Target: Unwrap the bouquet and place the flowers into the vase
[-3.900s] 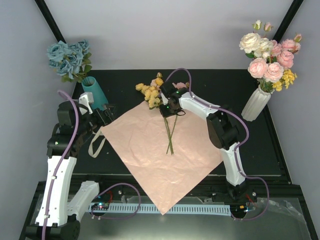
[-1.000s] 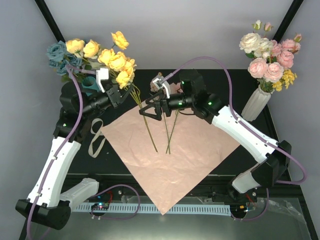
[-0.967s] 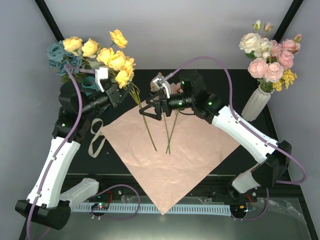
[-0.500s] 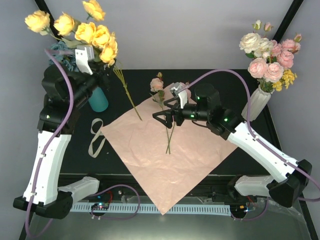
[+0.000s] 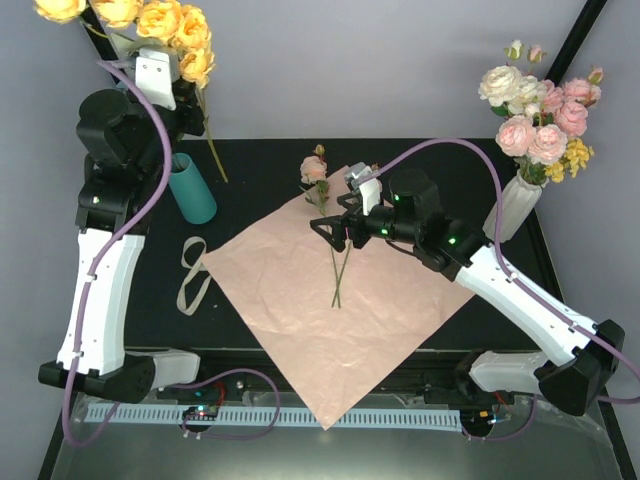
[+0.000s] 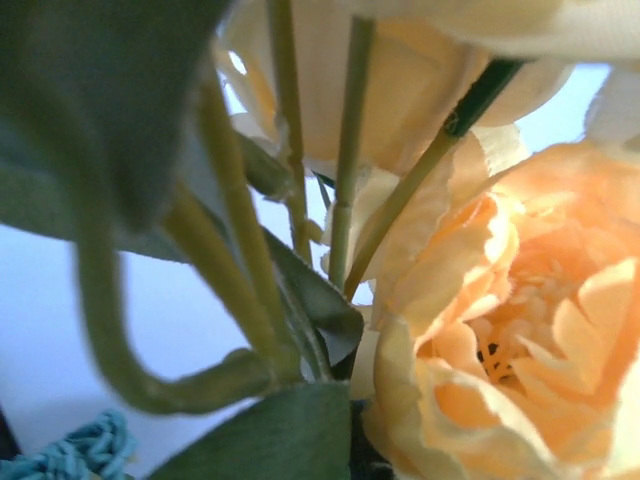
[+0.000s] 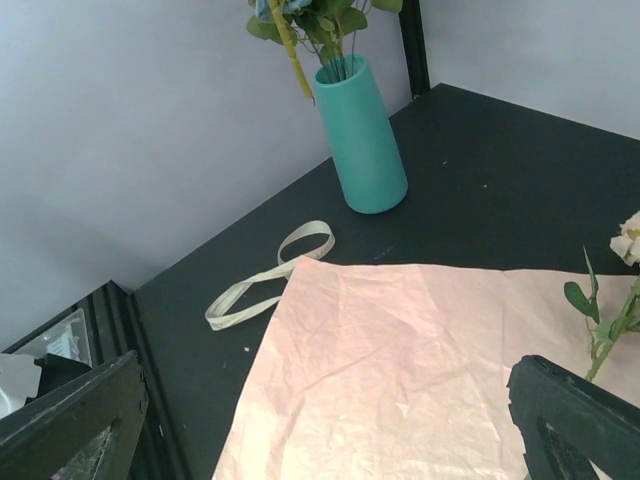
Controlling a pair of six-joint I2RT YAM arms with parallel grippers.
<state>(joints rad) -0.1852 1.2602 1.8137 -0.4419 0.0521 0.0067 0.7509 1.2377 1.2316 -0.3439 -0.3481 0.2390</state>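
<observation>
L gripper (image 5: 192, 102) is high at far left, fingers pinched narrow on the green stems of yellow fabric roses (image 5: 170, 22). Stem tips are near the smooth teal tapered vase (image 5: 192, 188), not in it. Vase is upright on black table (image 5: 500, 170) w/ leafy blue-flower sprig (image 7: 340, 20) inside. R gripper (image 5: 328, 232) has jaws wide & empty, over crinkled pink paper sheet (image 5: 330, 320) where pink roses (image 5: 316, 170) lie. Beige ribbon loop (image 5: 190, 276) is left of the paper.
</observation>
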